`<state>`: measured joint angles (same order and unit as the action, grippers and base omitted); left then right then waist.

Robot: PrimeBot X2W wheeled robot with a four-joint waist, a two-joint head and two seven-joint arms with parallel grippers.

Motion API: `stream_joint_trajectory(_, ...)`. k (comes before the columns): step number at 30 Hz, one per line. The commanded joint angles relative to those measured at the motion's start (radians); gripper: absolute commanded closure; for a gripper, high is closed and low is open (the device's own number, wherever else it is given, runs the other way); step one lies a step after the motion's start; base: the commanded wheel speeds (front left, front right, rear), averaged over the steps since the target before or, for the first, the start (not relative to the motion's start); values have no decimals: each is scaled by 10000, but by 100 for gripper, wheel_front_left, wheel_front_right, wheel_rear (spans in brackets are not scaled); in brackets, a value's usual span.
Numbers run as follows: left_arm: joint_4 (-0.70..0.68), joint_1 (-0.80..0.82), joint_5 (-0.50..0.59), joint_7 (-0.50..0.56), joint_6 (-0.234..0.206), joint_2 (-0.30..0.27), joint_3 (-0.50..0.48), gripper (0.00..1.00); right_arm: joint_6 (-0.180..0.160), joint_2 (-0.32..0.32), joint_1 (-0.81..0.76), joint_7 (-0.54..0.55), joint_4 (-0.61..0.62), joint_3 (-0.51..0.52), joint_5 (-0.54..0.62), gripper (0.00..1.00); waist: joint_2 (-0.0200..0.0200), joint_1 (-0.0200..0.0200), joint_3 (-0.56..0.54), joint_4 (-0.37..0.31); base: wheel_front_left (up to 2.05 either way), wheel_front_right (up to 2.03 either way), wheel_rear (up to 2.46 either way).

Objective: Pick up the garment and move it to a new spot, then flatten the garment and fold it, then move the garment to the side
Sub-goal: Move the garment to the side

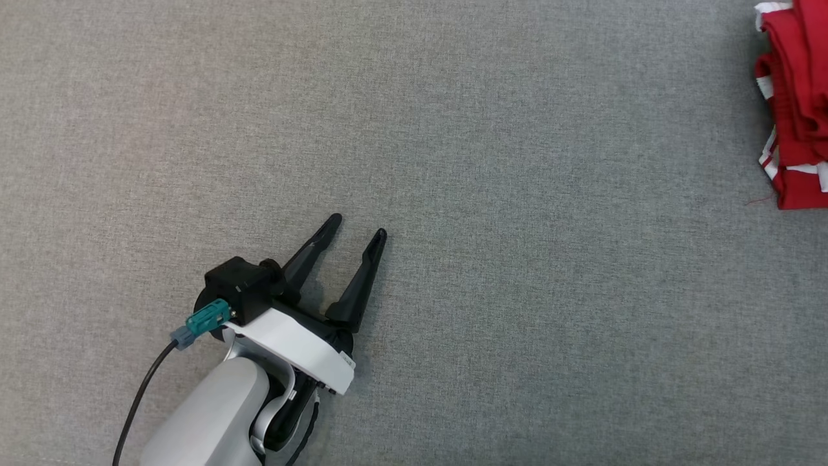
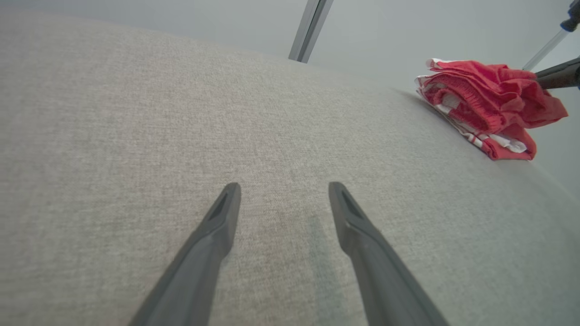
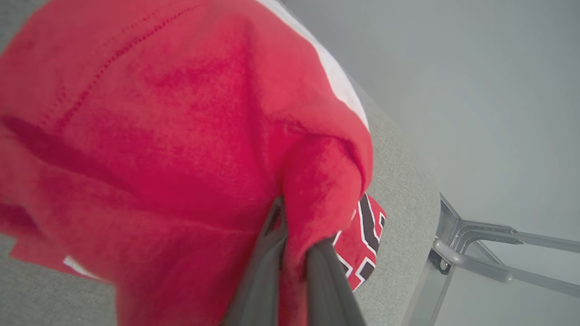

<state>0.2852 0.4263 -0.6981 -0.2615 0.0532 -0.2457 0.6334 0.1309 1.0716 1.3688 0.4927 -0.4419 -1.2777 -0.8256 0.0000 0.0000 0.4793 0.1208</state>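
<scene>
Near left: left gripper (image 1: 358, 227) wide open, empty, over grey fabric-covered desk (image 1: 517, 291). Far right, at desk edge: bunched red fabric garment with white trim (image 1: 799, 97); right gripper (image 3: 297, 226) pinched shut on one fold. Risk: thin pinch slips; bundle drops off edge.

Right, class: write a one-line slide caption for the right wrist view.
Right gripper shut on a fold of the red garment, beside the grey surface edge.

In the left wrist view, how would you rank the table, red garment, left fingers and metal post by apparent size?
1. table, largest
2. left fingers, though nearness to the camera makes this rank unsure
3. red garment
4. metal post, smallest
</scene>
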Motion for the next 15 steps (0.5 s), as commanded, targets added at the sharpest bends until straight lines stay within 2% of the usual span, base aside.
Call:
stream_joint_trajectory(1, 19, 180, 13, -25, 48, -93, -49, 0, 1, -43, 91, -60, -175, -12, 93, 100, 0, 0, -4, 1, 0, 0, 0)
stream_joint_trajectory(2, 35, 164, 4, -26, 53, -101, -57, 0, 1, -95, 102, -104, -299, -10, 164, 91, 0, 0, -18, -2, 0, 0, 0)
stream_joint_trajectory(3, 57, 147, -7, -27, 48, -107, -62, 0, 1, -171, 83, -152, -457, -10, 207, 59, 0, 0, -50, -12, 0, 0, 0)
stream_joint_trajectory(4, 71, 132, -16, -28, 37, -111, -71, 0, 1, -241, 113, -257, -623, -11, 239, 13, 0, 0, -88, -30, 0, 0, 0)
stream_joint_trajectory(5, 79, 114, -22, -28, 19, -113, -73, 0, 1, -343, 107, -361, -801, -11, 276, 0, 0, 0, -138, -53, 0, 0, 0)
stream_joint_trajectory(15, 124, -254, -126, -13, -109, -277, -149, 0, 1, -1346, 104, -1742, -1931, 24, 571, 0, 0, 0, -1171, -502, 0, 0, 0)
